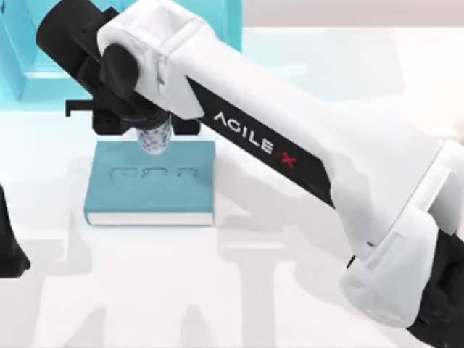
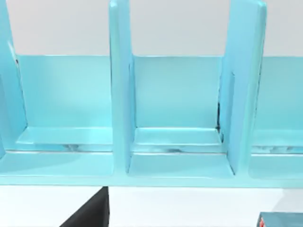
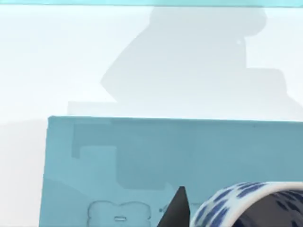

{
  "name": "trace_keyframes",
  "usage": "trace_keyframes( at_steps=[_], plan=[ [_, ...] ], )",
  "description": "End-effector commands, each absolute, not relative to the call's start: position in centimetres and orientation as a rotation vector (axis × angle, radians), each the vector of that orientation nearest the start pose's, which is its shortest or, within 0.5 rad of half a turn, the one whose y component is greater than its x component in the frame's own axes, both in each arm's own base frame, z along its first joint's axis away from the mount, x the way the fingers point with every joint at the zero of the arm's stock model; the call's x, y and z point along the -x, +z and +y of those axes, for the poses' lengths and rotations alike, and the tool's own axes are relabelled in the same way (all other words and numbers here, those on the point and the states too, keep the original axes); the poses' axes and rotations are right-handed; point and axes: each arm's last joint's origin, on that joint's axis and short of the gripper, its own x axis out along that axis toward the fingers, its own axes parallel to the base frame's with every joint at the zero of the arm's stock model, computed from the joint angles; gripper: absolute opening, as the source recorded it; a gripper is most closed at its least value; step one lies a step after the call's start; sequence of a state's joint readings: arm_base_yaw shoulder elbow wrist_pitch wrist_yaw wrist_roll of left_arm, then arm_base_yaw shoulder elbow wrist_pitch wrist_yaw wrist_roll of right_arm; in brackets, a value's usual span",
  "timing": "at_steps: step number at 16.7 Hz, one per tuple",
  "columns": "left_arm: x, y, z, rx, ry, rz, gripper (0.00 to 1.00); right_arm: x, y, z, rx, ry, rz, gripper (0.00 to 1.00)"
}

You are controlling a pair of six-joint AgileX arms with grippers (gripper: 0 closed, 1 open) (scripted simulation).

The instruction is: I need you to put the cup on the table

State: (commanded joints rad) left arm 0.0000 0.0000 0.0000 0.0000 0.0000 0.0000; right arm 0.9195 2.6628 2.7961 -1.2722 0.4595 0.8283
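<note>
Cup (image 1: 155,138) hung clamped in the right gripper (image 1: 148,127), directly over the far edge of the teal book (image 1: 151,181). Good practice was carrying it sideways past the cover, then lowering onto bare table (image 1: 217,290). Left arm (image 1: 9,246) sat parked.

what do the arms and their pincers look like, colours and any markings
The right arm has bulky white shell segments with black joint sections, and a black strip along the forearm carrying white "AGILE" lettering and a red X. Its pincer is black. The left arm, parked at the table's left edge, shows as a plain black part.
</note>
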Motion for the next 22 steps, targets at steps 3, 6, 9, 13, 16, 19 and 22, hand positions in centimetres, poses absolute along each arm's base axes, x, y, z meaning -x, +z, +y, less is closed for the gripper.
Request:
trace_keyframes(
  at_steps=[3,6,9,13,16,19,22],
  plan=[
    [-10.6,16.0,-0.1,0.0,0.0,0.0,1.0,-32.7,25.9,40.8,-0.054,0.096,0.922,0.0],
    [-10.6,16.0,-0.1,0.0,0.0,0.0,1.0,-32.6,28.0,38.2,-0.058,0.129,0.895,0.0],
    [-10.6,16.0,-0.1,0.0,0.0,0.0,1.0,-32.3,28.8,34.5,-0.053,0.136,0.878,0.0],
    [-10.6,16.0,-0.1,0.0,0.0,0.0,1.0,-31.5,27.7,29.0,-0.036,0.108,0.885,0.0],
    [-10.6,16.0,-0.1,0.0,0.0,0.0,1.0,-30.7,25.7,25.1,-0.018,0.063,0.912,0.0],
    [-10.6,16.0,-0.1,0.0,0.0,0.0,1.0,-29.9,23.6,22.1,0.004,0.016,0.945,0.0],
    [-10.6,16.0,-0.1,0.0,0.0,0.0,1.0,-29.4,22.4,20.5,0.02,-0.013,0.967,0.0]
  ],
)
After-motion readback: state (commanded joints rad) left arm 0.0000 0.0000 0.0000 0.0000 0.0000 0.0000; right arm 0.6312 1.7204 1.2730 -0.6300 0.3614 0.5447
